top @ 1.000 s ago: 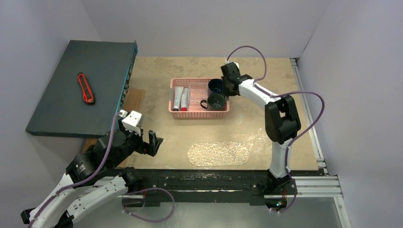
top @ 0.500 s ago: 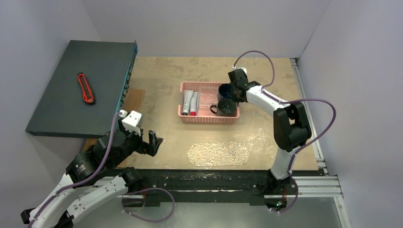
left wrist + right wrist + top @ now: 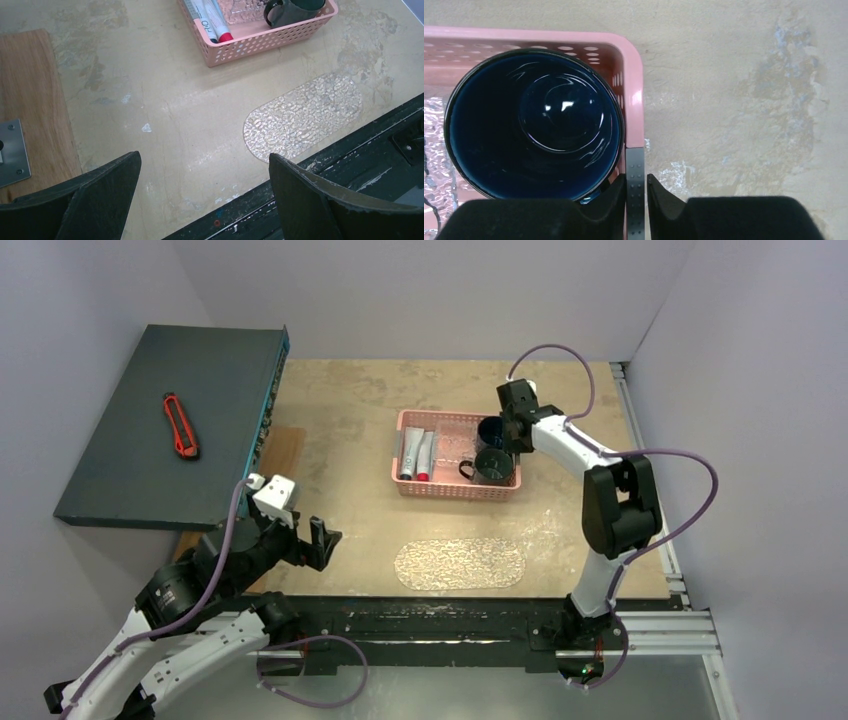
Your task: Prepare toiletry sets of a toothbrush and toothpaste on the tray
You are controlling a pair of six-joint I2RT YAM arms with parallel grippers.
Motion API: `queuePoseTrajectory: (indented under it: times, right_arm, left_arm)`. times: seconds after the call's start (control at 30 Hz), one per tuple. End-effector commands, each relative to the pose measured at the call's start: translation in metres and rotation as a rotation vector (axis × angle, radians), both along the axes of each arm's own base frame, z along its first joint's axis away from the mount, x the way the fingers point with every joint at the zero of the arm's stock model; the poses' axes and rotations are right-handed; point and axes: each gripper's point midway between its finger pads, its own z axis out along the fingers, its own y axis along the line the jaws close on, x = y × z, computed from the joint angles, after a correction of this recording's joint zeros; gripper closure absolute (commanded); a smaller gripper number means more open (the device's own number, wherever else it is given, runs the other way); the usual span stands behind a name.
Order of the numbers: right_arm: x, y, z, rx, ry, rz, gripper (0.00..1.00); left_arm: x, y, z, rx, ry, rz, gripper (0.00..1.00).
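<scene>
The right-hand wall of the pink basket (image 3: 455, 489) is being pinched by the right gripper (image 3: 636, 184), upper centre in the top view. The jaws are being held nearly closed, one finger inside the basket and one outside. The blue mug (image 3: 531, 125) is being kept in the basket's corner, just beside the inner finger. The dark green mug (image 3: 492, 466) and two tubes, one red-capped and one dark-capped, are also being contained in the basket. The tray (image 3: 460, 563) is lying on the table (image 3: 340, 400) at lower centre, apart from the basket. The left gripper (image 3: 202, 162) is being held wide open at lower left, gripping nothing. A red utility knife (image 3: 180, 425) is resting on a dark slab (image 3: 130, 470) at upper left, with a wooden board (image 3: 30, 100) beside it.
</scene>
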Motion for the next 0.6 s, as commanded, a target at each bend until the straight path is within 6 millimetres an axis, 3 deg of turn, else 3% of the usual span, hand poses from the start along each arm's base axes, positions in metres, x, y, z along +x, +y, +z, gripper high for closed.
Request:
queuePoseTrajectory:
  times: [0.0,0.1,0.27,0.47,0.57]
  right_arm:
    - [0.016,-0.010,0.059,-0.019,-0.136,-0.042,0.71]
    - [0.015,-0.015,0.072,-0.039,-0.147,-0.057,0.61]
    - [0.011,-0.010,0.096,-0.001,-0.172,-0.050,0.57]
    - [0.002,0.018,0.125,0.083,-0.228,-0.029,0.52]
    - [-0.004,0.043,0.134,0.150,-0.250,0.000,0.49]
  left_arm:
    - [0.000,-0.003,0.006,-0.012,-0.031,-0.023,0.01]
    - [0.000,-0.003,0.006,-0.012,-0.029,-0.026,0.01]
    - [0.000,-0.003,0.006,-0.013,-0.031,-0.027,0.01]
    - [0.000,-0.003,0.006,-0.013,-0.033,-0.024,0.01]
    - [0.000,-0.002,0.006,-0.013,-0.033,-0.023,0.01]
